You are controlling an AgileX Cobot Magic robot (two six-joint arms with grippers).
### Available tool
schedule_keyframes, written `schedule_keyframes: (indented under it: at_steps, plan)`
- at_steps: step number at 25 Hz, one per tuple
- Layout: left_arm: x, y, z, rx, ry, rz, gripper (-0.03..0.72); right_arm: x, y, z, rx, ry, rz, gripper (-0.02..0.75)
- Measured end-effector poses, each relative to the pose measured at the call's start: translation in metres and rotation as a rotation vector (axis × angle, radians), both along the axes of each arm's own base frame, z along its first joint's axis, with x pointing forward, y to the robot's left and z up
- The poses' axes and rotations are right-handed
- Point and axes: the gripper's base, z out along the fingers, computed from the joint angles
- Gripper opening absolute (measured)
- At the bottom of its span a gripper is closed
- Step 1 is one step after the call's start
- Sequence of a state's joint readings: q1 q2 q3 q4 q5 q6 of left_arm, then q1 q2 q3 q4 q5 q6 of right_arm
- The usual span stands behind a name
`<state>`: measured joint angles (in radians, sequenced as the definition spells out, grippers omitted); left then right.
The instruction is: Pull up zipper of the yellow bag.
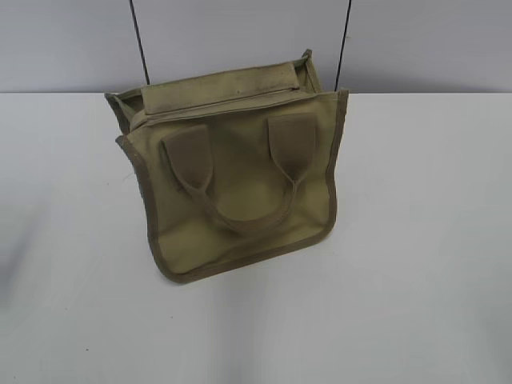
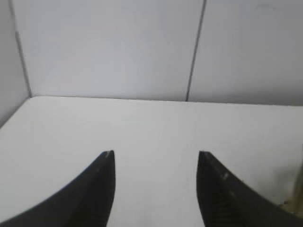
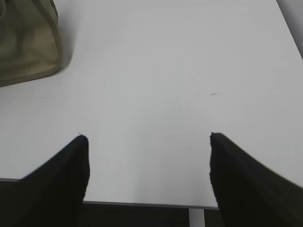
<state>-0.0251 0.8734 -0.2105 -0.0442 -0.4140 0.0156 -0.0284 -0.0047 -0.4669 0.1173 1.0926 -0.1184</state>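
A white table (image 1: pixel 416 240) filled most of the exterior frame, meeting a pale grey wall (image 1: pixel 64 40) along the top; two thin dark vertical seams crossed that wall. The bag (image 1: pixel 232 184) stood centre frame, tilted, handles facing the camera, its zipper (image 1: pixel 216 102) a faint line across the top panel. The left gripper (image 2: pixel 156 158) hung with fingers apart over bare tabletop. The right gripper (image 3: pixel 147 137) was likewise spread wide, with the bag at that frame's upper left.
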Motion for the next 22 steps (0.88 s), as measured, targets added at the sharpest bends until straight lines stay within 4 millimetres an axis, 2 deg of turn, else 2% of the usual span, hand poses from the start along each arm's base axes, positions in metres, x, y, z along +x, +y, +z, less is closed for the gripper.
schedule_keyframes:
  at_steps: [4,8,12,16,19,22]
  plan:
    - [0.024,-0.027,-0.024,0.063,0.03,-0.215,0.392,0.0,0.0,0.0,0.001,0.0,0.0,0.575]
    - [0.042,-0.048,-0.053,0.035,0.037,-0.354,0.361,0.0,0.0,0.0,0.001,0.0,0.0,0.575]
    - [0.051,-0.063,-0.085,0.0,0.042,-0.501,0.352,0.0,0.0,0.0,0.001,0.0,0.0,0.575]
    - [0.057,-0.074,-0.121,-0.025,0.17,-0.601,0.334,0.0,0.0,0.0,0.001,0.0,0.0,0.575]
    - [0.068,-0.081,-0.129,-0.026,0.174,-0.662,0.269,0.0,0.0,0.0,0.001,0.0,0.0,0.575]
    - [0.081,-0.084,-0.126,-0.022,0.133,-0.669,0.247,0.0,0.0,0.0,0.001,0.0,0.0,0.575]
